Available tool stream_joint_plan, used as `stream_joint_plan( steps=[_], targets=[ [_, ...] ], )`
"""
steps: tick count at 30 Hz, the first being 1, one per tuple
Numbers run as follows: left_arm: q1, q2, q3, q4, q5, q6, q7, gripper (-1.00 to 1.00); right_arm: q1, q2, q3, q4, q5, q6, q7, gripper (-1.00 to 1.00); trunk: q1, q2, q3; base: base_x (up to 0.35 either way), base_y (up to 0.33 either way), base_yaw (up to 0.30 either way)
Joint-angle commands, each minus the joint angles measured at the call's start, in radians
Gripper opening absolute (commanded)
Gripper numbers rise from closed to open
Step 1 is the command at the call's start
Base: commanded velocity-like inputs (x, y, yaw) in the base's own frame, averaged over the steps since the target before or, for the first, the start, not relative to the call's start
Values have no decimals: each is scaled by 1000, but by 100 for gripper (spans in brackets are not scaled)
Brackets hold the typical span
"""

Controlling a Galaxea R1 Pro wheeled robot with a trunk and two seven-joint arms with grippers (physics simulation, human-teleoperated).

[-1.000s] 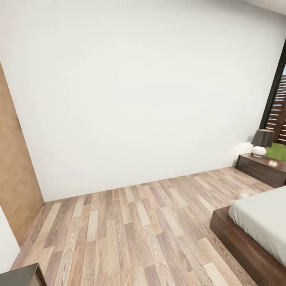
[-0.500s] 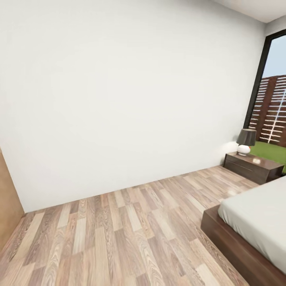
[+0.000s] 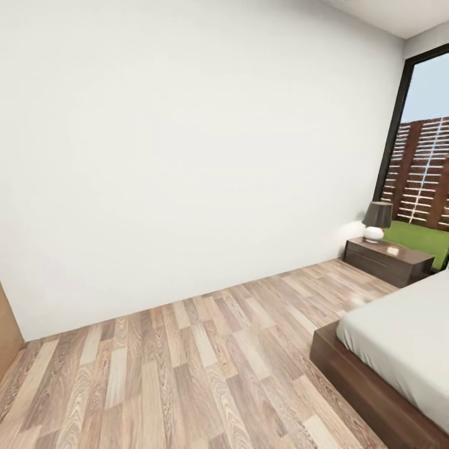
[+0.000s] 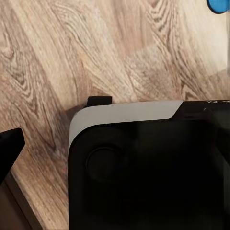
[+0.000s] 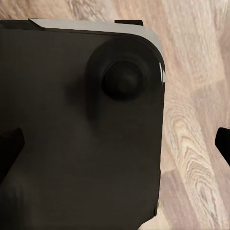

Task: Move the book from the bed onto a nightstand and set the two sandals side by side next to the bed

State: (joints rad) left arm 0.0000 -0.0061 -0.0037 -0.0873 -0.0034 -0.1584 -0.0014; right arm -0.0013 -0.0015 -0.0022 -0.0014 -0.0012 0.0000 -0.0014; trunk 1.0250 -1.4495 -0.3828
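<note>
The bed point(image 3: 399, 337), with its dark brown frame and pale mattress, fills the head view's lower right. Beyond it a low dark-brown nightstand point(image 3: 388, 260) stands against the white wall by the window and carries a lamp point(image 3: 376, 221). The book is out of view. In the left wrist view a small bright blue patch point(image 4: 219, 5) lies on the floor at the picture's edge, too little to name as a sandal. My left gripper point(image 4: 115, 148) has one dark fingertip point(image 4: 9, 148) at the picture's edge. My right gripper point(image 5: 115, 143) is open, fingertips point(image 5: 9, 148) far apart, holding nothing.
Bare wood-plank floor point(image 3: 187, 368) spreads between the white wall point(image 3: 187, 156) and the bed. A tall window point(image 3: 424, 168) with a fence and grass outside is at the far right. Both wrist views look down on my dark base point(image 5: 81, 129) over the floor.
The whole head view has swung to the right: the brown panel at the left has nearly gone, and more of the window, nightstand and bed shows. Nothing in the room has moved.
</note>
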Motion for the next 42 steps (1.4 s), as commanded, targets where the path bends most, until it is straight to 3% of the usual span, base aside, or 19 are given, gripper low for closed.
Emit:
stream_joint_plan(
  steps=[1,42],
  targets=[
    [0,0,0,0,-1,-3,0,100,0,0,0,0,0,0,0,100,0,0,-1,2,0,-266],
    [0,0,0,0,0,-3,0,100,0,0,-1,0,1,0,0,100,0,0,2,0,0,-269]
  ],
)
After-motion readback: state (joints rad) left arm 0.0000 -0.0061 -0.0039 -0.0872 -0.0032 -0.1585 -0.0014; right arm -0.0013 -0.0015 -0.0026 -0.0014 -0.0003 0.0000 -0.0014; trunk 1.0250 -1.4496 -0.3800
